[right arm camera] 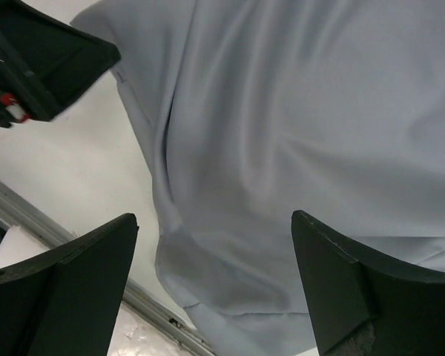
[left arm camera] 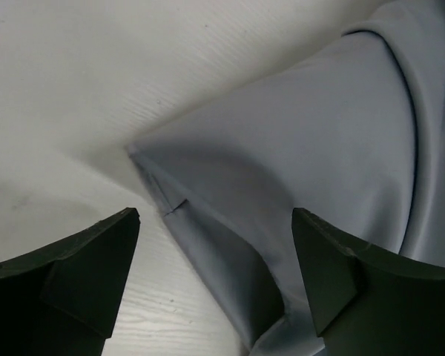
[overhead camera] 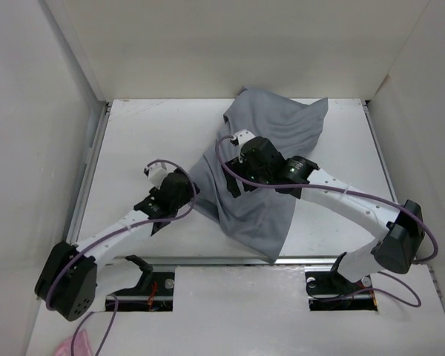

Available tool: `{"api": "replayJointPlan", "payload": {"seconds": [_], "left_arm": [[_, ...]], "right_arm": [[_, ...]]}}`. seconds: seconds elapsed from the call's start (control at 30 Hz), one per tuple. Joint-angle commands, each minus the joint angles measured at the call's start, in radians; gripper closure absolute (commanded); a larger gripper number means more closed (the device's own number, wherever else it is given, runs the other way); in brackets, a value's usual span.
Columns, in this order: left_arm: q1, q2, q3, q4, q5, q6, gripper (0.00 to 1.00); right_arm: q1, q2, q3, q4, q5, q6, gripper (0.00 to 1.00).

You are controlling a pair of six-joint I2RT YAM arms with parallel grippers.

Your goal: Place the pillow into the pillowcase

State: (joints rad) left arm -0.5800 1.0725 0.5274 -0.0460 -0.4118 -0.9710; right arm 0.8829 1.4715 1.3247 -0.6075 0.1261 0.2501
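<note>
White table (overhead camera: 141, 133) bears the grey pillowcase (overhead camera: 271, 148); pillow unseen, not inside; left gripper (left arm camera: 215, 222) at its corner, right gripper (right arm camera: 215, 222) over it, both spread wide; next, pinch that corner.

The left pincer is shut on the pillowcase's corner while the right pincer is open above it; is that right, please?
No: the left pincer is open, like the right pincer, and grips no pillowcase corner, as the left wrist view shows.

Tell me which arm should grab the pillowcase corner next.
Left. The left gripper, open, frames a corner of the pillowcase. The right gripper, also open, hangs over a broad stretch of cloth.
</note>
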Motion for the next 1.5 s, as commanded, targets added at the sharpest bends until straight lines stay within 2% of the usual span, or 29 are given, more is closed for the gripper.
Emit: {"api": "replayJointPlan", "payload": {"seconds": [0.0,0.03,0.07,0.13,0.17,0.3,0.37,0.43,0.47,0.57,0.6,0.67,0.73,0.77,0.9,1.03,1.13,1.17,1.23,1.27,1.4,1.47], "left_arm": [[0.032,0.084,-0.023,0.172,0.053,0.071,0.37],[0.042,0.114,-0.023,0.172,0.062,0.071,0.37],[0.052,0.144,-0.011,0.185,0.062,0.071,0.61],[0.068,0.222,0.011,0.186,0.062,0.061,0.96],[0.081,0.237,0.038,0.164,0.053,0.061,1.00],[0.081,0.173,0.062,0.025,-0.073,0.000,1.00],[0.081,0.057,0.053,-0.064,-0.175,-0.064,1.00],[0.103,-0.026,0.017,-0.129,-0.202,-0.055,1.00],[0.115,-0.099,-0.003,-0.103,-0.182,-0.029,1.00],[0.154,-0.155,-0.085,0.053,-0.034,0.124,1.00],[0.176,-0.155,-0.096,0.072,-0.001,0.135,0.84],[0.209,-0.125,-0.096,0.119,0.133,0.190,0.75],[0.261,-0.059,-0.096,0.161,0.197,0.199,0.68],[0.293,-0.015,-0.096,0.193,0.267,0.221,0.59],[0.335,0.065,-0.136,0.394,0.447,0.258,0.56],[0.345,0.176,-0.136,0.489,0.484,0.282,0.54],[0.345,0.266,-0.116,0.563,0.545,0.282,0.62],[0.345,0.303,-0.107,0.580,0.556,0.282,0.71],[0.345,0.331,-0.084,0.594,0.556,0.273,0.82],[0.345,0.351,-0.084,0.594,0.556,0.273,1.00],[0.345,0.331,-0.069,0.614,0.502,0.264,1.00],[0.345,0.281,-0.078,0.549,0.449,0.252,1.00]], "right_arm": [[0.002,-0.004,0.068,-0.008,0.049,-0.011,0.10],[0.002,-0.004,0.068,-0.008,0.049,-0.011,0.10],[0.002,-0.004,0.068,-0.008,0.049,-0.011,0.10],[0.002,-0.004,0.068,-0.008,0.049,-0.011,0.10],[-0.007,-0.004,0.056,-0.008,0.049,-0.002,0.10],[-0.018,-0.004,0.035,-0.008,0.023,-0.002,0.10],[-0.018,-0.004,0.034,-0.008,0.023,-0.002,0.10],[-0.018,0.009,0.034,-0.008,0.037,-0.002,0.10],[-0.018,0.009,0.034,-0.008,0.037,-0.012,0.10],[-0.027,0.018,0.034,0.003,0.037,-0.021,0.10],[-0.027,0.027,0.034,0.003,0.026,-0.021,0.10],[-0.027,0.027,0.034,0.003,0.017,-0.021,0.10],[-0.027,0.027,0.034,0.003,0.017,-0.021,0.10],[-0.027,0.027,0.034,0.003,0.017,-0.021,0.10],[-0.027,0.027,0.044,0.003,0.007,-0.021,0.10],[-0.036,0.027,0.044,0.003,0.018,-0.021,0.10],[-0.036,0.036,0.053,0.003,0.018,-0.021,0.10],[-0.036,0.036,0.053,0.003,0.018,-0.021,0.10],[-0.036,0.047,0.064,0.003,0.018,-0.021,0.10],[-0.036,0.047,0.064,0.003,0.018,-0.021,0.10],[-0.036,0.047,0.064,0.003,0.018,-0.021,0.10],[-0.036,0.056,0.064,-0.006,0.030,-0.032,0.10]]}}
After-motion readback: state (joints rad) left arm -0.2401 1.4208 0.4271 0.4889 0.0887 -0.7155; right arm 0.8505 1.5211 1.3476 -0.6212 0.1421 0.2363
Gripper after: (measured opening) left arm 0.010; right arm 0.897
